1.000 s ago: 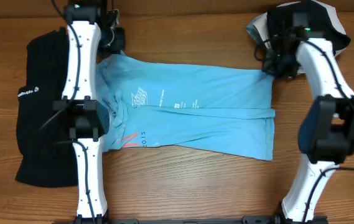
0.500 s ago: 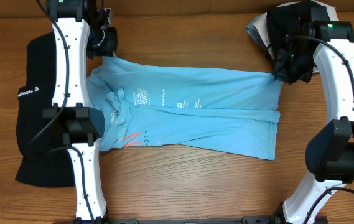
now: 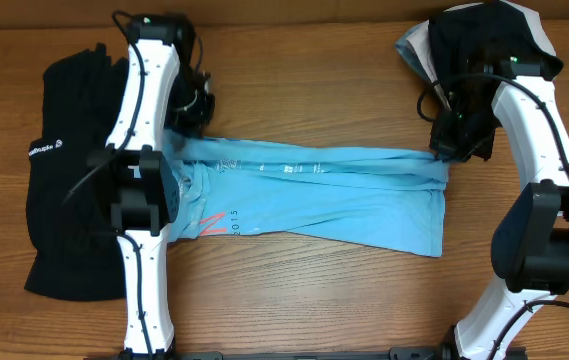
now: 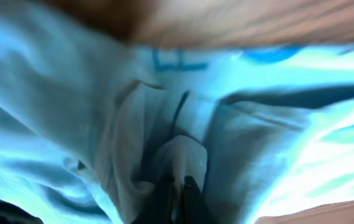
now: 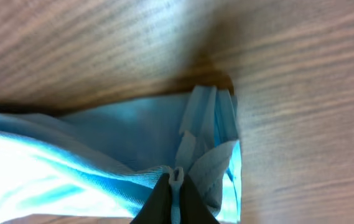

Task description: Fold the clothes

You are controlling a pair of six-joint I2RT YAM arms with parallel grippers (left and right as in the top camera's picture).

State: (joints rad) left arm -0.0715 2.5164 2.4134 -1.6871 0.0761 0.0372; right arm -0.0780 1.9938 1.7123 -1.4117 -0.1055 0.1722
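**Far left.** Black garment (image 3: 64,180) lies in a heap on the table (image 3: 314,300), small white logo up. It sits partly under the left arm; neither gripper touches it. Judged bulkier than the blue item, to be dealt w/ separately.

**Left gripper** (image 3: 188,130): clamped on the light blue T-shirt (image 3: 344,195) at its far-left corner. Wrist view shows the fingertips (image 4: 164,200) nearly closed, w/ a bunched tuck of blue cloth between them. Hold looks deep, not just on the hem.

**Centre.** T-shirt lies flat across mid-table, long axis L–R. Its far edge is lifted and drawn toward the near side, so a raised band runs between the two grippers. White lettering (image 3: 264,166) sits on that band; the red-orange mark (image 3: 211,224) is on the flat part below. Wrinkles gather at the left end, by the arm.

Handling (judgement): thin cotton, light, limp, no stiffness, not fragile. It will sag and crease wherever unsupported. Friction on the wood prob. moderate, so the lower layer may drag. Best holds are the two ends of the same edge, kept taut and level, as now.

**Right gripper** (image 3: 444,150): shut on the T-shirt's far-right corner. Wrist view shows the fingertips (image 5: 161,200) pinching several stacked hem layers. Grip is narrow, so slip risk is higher here than on the left.

**Far right, back.** A separate dark and white pile (image 3: 494,30) lies behind the right arm. No contact seen.
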